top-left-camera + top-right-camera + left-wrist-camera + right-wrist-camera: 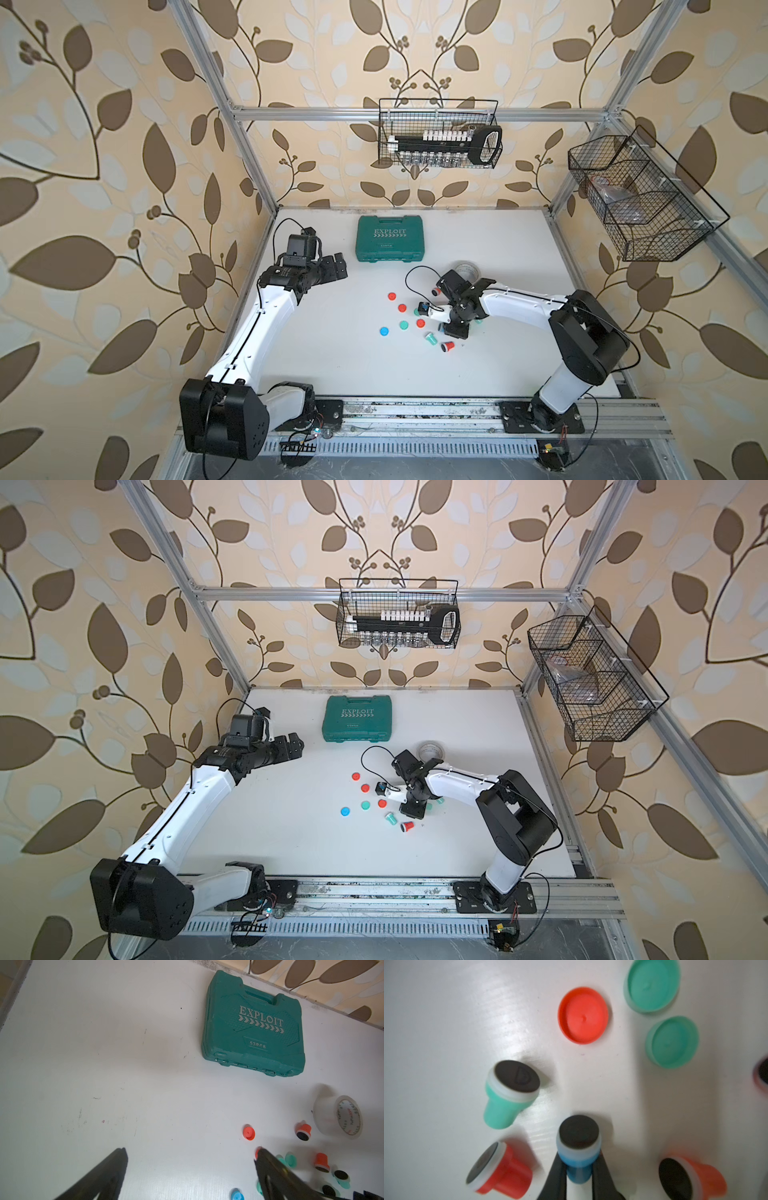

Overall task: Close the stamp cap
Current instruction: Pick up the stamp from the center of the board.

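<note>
Gripping the blue stamp (578,1157) by its narrow handle, the right pincer (579,1167) is clenching it near the bench's (332,365) middle, with the stamp's uncapped black pad pointing away from the fingers. The blue cap (384,331) is lying flat on the bench to the left and a little nearer, apart from the stamp, with a green cap (403,325) and a red cap (420,323) sitting between them. A green stamp (506,1093) and a red stamp (500,1169) are lying tipped and uncapped beside the right pincer. The left pincer (338,264) is hanging released above the bench's far left, its fingers spread wide. A green tool case (389,244) is resting at the far side, and a tape roll (467,270) is sitting right of it and nearer.
</note>
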Controlling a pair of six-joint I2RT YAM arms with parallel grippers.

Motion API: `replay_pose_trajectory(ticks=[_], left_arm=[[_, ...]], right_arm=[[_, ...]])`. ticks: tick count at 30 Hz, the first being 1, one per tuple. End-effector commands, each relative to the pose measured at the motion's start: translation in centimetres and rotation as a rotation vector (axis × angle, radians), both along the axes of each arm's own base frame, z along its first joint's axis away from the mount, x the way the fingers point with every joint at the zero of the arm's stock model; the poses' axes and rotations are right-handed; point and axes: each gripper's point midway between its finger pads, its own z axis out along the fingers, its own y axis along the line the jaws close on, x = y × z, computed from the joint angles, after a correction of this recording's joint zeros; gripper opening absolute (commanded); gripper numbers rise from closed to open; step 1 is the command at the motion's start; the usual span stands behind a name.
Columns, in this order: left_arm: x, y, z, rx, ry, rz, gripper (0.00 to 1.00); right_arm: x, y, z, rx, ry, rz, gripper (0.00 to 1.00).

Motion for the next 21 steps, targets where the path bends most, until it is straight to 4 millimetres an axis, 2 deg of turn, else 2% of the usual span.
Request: replay_pose_trajectory(ticks=[1, 5, 9, 12, 15, 21], left_arm=[[-0.6, -0.1, 2.8, -0.065, -0.04, 0.04, 0.97], [-2.1, -2.9, 4.4, -0.148, -0.006, -0.013, 0.94], [-4.2, -8.2, 6.5, -0.203, 0.033, -0.133, 0.92], [-5.9, -12.2, 7.3, -0.276, 0.076, -0.217, 0.86], [-7.6, -15.7, 7.9, -0.321, 0.114, -0.291, 0.82], [-10.6, -22.1, 9.0, -0.354, 0.18, -0.431, 0.75]], right_arm=[[0.3, 0.8, 3.4, 0.091, -0.077, -0.02, 0.1], [0.2, 2.1, 8.3, 0.247, -0.161, -0.029, 0.1], [-1.0, 3.5, 13.7, 0.437, -0.246, -0.006, 0.1], [-1.8, 3.9, 16.9, 0.541, -0.302, 0.01, 0.1], [-2.4, 3.9, 18.9, 0.594, -0.334, 0.017, 0.1], [-3.3, 4.2, 21.0, 0.681, -0.358, 0.042, 0.14]])
